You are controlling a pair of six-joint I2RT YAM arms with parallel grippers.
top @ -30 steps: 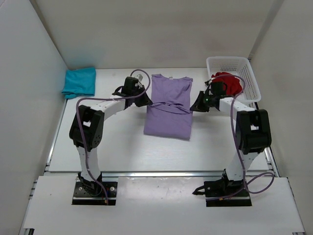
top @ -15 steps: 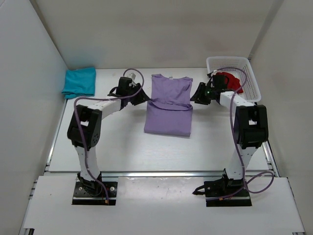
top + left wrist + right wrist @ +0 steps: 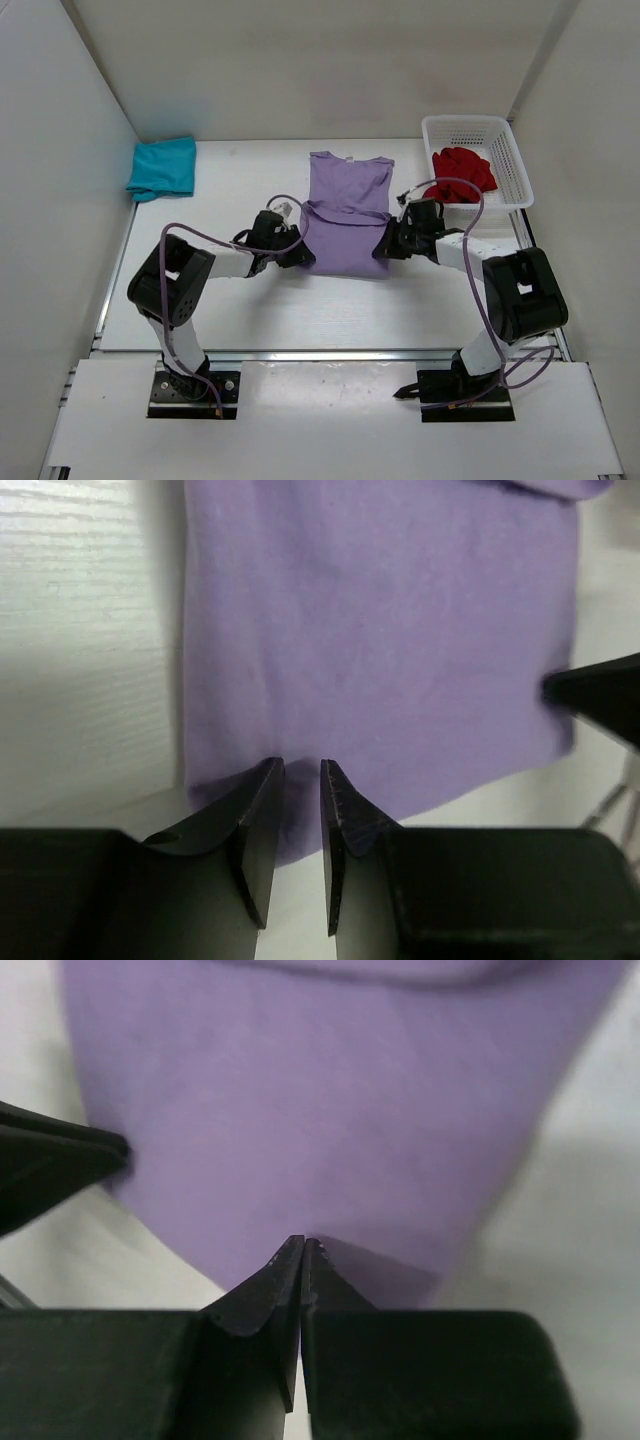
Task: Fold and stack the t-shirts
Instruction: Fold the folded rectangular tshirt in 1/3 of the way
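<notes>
The teal t-shirt [image 3: 162,167] lies folded in the far left corner of the table [image 3: 240,310], well apart from the arms. The left gripper [image 3: 302,770] sits low at the near left corner of the lavender t-shirt [image 3: 345,205] – jaws a narrow slot apart, hem showing between them. The shirt lies mid-table, partly folded. The right gripper [image 3: 303,1244] is closed, empty, just above its near right hem. Far right, the red t-shirt [image 3: 462,170] is bunched in the white basket [image 3: 478,124] – the right arm's purple cable [image 3: 470,190] loops across its near rim.
</notes>
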